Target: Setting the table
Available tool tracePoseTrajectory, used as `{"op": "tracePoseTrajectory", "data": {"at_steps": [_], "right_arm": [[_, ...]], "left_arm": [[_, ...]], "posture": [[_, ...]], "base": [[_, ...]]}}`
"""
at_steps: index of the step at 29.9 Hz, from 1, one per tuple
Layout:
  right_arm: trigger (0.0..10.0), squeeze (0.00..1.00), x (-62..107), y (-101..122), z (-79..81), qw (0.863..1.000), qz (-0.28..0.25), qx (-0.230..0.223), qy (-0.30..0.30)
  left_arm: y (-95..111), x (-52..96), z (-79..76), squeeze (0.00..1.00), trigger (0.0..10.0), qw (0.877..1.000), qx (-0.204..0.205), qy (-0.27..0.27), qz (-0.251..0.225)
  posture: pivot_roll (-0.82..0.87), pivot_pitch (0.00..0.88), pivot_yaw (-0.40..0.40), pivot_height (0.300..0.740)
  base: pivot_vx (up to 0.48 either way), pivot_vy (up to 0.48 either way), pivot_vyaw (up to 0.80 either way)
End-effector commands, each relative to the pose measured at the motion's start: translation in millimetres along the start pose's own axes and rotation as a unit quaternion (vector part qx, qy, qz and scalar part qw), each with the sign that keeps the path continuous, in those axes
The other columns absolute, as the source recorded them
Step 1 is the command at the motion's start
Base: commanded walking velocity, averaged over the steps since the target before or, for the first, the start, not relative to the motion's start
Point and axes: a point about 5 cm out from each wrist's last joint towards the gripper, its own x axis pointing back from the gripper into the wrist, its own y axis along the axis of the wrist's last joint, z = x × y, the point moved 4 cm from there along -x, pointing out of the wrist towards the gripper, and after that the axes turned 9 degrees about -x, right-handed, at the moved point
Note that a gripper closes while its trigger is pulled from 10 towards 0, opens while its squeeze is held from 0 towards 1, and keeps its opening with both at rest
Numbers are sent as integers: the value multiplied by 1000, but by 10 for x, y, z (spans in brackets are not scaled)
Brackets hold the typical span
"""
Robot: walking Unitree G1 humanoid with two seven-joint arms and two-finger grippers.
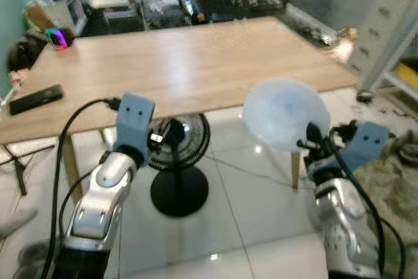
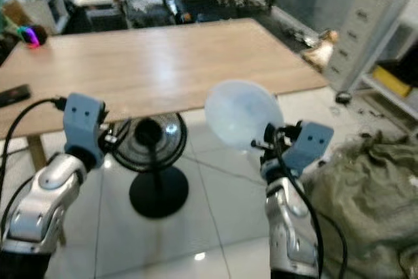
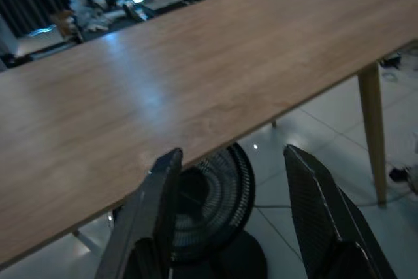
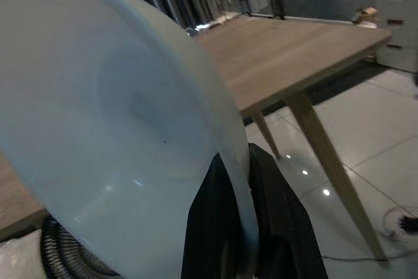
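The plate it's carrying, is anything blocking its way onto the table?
Nothing visible does. The right end effector holds the plate by its rim at the table edge, and the near wood is bare.

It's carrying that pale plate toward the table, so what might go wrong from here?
Three things, I'd guess. The right pincer grips the plate only by its rim, tilted almost on edge, so it might slip and break on the tiled floor. The plate hangs at about the height of the table edge, so it may knock against that edge. A standing fan sits under the table near the open left pincer, which could bump it.
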Motion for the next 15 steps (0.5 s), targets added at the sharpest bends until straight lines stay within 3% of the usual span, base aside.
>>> {"op": "tracePoseTrajectory", "data": {"at_steps": [1, 4, 6, 9, 10, 12, 14, 15], "right_arm": [[10000, 0, 17, -55, 28, 1000, 8, 6, 10], [10000, 0, 31, -103, 24, 1000, 17, 14, 12], [10000, 0, 107, -321, -41, 996, 55, 64, 19], [10000, 0, 223, -585, -144, 989, 104, 103, 23], [10000, 0, 223, -585, -144, 989, 104, 103, 23], [10000, 0, 362, -832, -253, 980, 153, 121, 25], [10000, 0, 596, -1181, -459, 965, 224, 139, 13], [10000, 0, 662, -1268, -534, 960, 242, 139, 2]], "left_arm": [[-125, 22, -34, 0, 10000, 1000, -2, -8, 19], [-232, 48, -54, 0, 10000, 999, -7, -11, 34], [-549, 156, -124, 0, 10000, 996, -8, -22, 81], [-863, 299, -184, 0, 10000, 992, -2, -28, 127], [-863, 299, -184, 0, 10000, 992, -2, -28, 127], [-1164, 473, -228, 0, 10000, 985, 3, -30, 171], [-1633, 790, -256, 0, 10000, 970, 5, -29, 243], [-1761, 884, -251, 0, 10000, 964, 9, -26, 264]], "posture": [[-18, 0, 94, 740], [-18, 0, 94, 740], [-18, 0, 91, 740], [-13, 0, 86, 740], [-13, 0, 86, 740], [-12, 0, 80, 740], [-1, 0, 63, 740], [-1, 0, 60, 740]], "base": [[0, 0, -788], [0, 0, -788], [0, 0, -788], [0, 0, -785], [0, 0, -781], [0, 0, -788], [0, 0, -788], [0, 0, -781]]}}
